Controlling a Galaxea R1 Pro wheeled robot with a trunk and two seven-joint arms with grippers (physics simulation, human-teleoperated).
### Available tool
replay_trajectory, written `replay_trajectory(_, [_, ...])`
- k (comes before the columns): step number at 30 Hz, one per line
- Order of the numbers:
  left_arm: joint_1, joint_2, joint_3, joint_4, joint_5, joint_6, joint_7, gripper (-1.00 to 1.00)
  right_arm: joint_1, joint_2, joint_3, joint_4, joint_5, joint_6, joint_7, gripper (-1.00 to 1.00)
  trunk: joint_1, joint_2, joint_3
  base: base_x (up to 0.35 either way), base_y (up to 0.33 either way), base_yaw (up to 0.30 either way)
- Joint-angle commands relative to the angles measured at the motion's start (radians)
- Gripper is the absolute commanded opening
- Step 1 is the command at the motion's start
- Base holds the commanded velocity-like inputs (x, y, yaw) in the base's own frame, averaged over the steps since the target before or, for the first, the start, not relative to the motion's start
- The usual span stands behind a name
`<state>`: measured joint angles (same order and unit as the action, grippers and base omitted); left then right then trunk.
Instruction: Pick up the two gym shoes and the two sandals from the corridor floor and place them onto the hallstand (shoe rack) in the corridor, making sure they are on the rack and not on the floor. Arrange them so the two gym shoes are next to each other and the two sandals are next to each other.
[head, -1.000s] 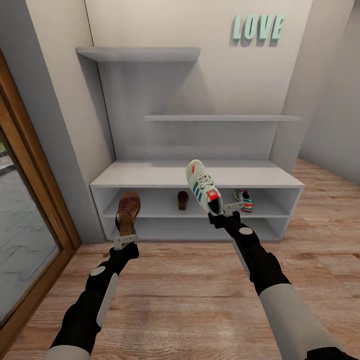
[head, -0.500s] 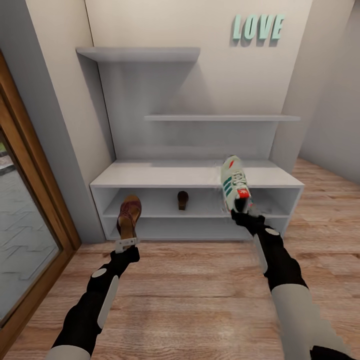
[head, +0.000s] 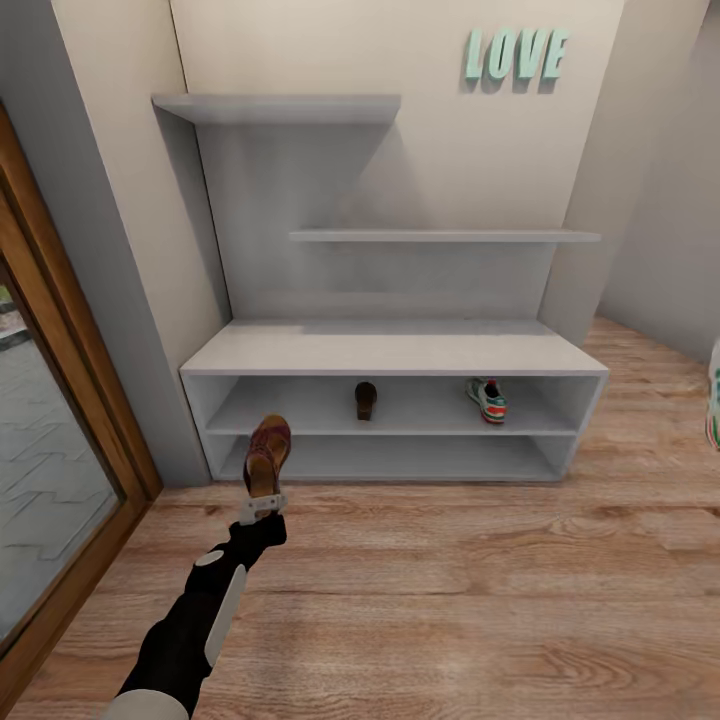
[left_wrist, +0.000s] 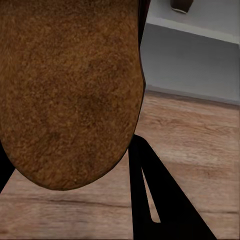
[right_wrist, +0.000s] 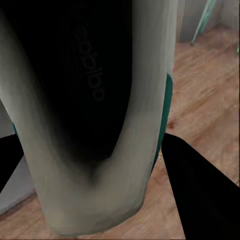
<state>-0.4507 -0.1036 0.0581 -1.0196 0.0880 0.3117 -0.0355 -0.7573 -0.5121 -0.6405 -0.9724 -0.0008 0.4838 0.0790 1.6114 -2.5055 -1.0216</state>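
Head view: left tool (head: 262, 503) grips a brown sandal (head: 267, 452) at lower left, before the shoe rack (head: 390, 350) — right tool clamps a sneaker (right_wrist: 100, 125). Risk: sandal hitting the shelf edge and dropping.

Cream walls (head: 420, 150) close in a narrow corner, with mint-green letters spelling LOVE (head: 516, 54) mounted high up. A wood-framed glass door (head: 40, 470) runs along one side, showing grey paving outside. A grey wall section (head: 670, 240) angles away on the opposite side. The lighting is soft and even, with faint shadows.
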Motion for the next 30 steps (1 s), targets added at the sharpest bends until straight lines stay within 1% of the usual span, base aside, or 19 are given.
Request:
replay_trajectory(1, [-0.001,-0.002,0.003,0.002,0.006,0.007,-0.004,-1.0,0.0,-0.013,-0.021,-0.001,-0.012,0.014,0.004,-1.0,0.0,0.0,-0.001,0.0,0.0,0.0])
replay_trajectory(2, [-0.001,-0.003,0.003,0.005,0.005,0.009,-0.003,-1.0,0.0,-0.039,-0.062,0.002,-0.012,0.035,0.004,-1.0,0.0,0.0,-0.001,0.0,0.0,0.0])
replay_trajectory(4, [-0.002,-0.004,0.003,0.01,0.004,0.016,-0.002,-1.0,0.0,-0.074,-0.136,0.006,-0.011,0.087,0.003,-1.0,0.0,0.0,-0.001,0.0,0.0,0.0])
replay_trajectory(5, [-0.003,-0.005,0.004,0.011,0.003,0.029,-0.001,-1.0,0.0,-0.088,-0.166,0.007,-0.011,0.105,0.003,-1.0,0.0,0.0,-0.001,0.0,0.0,0.0])
replay_trajectory(6, [-0.003,-0.004,0.004,0.012,0.002,0.054,-0.001,-1.0,0.0,-0.104,-0.188,0.008,-0.009,0.118,0.003,-1.0,0.0,0.0,-0.001,0.0,0.0,0.0])
replay_trajectory(7, [-0.004,-0.004,0.004,0.013,0.002,0.088,0.0,-1.0,0.0,-0.124,-0.203,0.009,-0.009,0.126,0.003,-1.0,0.0,0.0,-0.001,0.0,0.0,0.0])
replay_trajectory(8, [-0.005,-0.002,0.003,0.014,0.0,0.145,-0.001,-1.0,0.0,-0.155,-0.216,0.01,-0.008,0.134,0.002,-1.0,0.0,0.0,-0.001,0.0,0.0,0.0])
replay_trajectory(9, [-0.006,-0.001,0.003,0.014,-0.001,0.177,-0.001,-1.0,0.0,-0.174,-0.222,0.015,-0.007,0.137,0.002,-1.0,0.0,0.0,-0.001,0.0,0.0,0.0])
replay_trajectory(10, [-0.006,0.0,0.004,0.013,-0.004,0.209,-0.001,-1.0,0.0,-0.199,-0.226,0.032,-0.006,0.139,0.002,-1.0,0.0,0.0,-0.001,0.0,0.0,0.0])
replay_trajectory(12, [-0.006,0.004,0.004,0.01,-0.006,0.229,-0.001,-1.0,0.0,-0.227,-0.229,0.065,-0.003,0.14,0.001,-1.0,0.0,0.0,-0.001,0.0,0.0,0.0])
replay_trajectory(13, [-0.006,0.006,0.005,0.009,-0.006,0.234,-0.001,-1.0,0.0,-0.236,-0.23,0.077,-0.002,0.141,0.001,-1.0,0.0,0.0,-0.001,0.0,0.0,0.0])
replay_trajectory(15, [-0.006,0.01,0.004,0.007,-0.007,0.242,-0.001,-1.0,0.0,-0.248,-0.231,0.094,-0.001,0.142,0.001,-1.0,0.0,0.0,-0.001,0.0,0.0,0.0])
replay_trajectory(16, [-0.006,0.011,0.004,0.006,-0.007,0.243,-0.001,-1.0,0.0,-0.25,-0.231,0.095,-0.001,0.142,0.001,-1.0,0.0,0.0,-0.001,0.0,0.0,0.0])
replay_trajectory(24, [-0.012,0.012,0.003,0.004,-0.007,0.251,-0.001,-1.0,0.0,-0.252,-0.231,0.098,0.0,0.144,0.001,-1.0,0.0,0.0,-0.002,0.0,0.0,0.0])
replay_trajectory(25, [-0.012,0.012,0.003,0.004,-0.007,0.251,-0.001,-1.0,0.0,-0.252,-0.231,0.098,0.0,0.152,0.001,-1.0,0.0,-0.001,-0.007,0.0,0.0,0.0])
replay_trajectory(30, [-0.022,0.011,0.003,0.004,-0.007,0.251,-0.001,-1.0,0.0,-0.252,-0.231,0.098,0.002,0.194,0.001,-1.0,0.0,-0.001,-0.014,0.0,0.0,0.0])
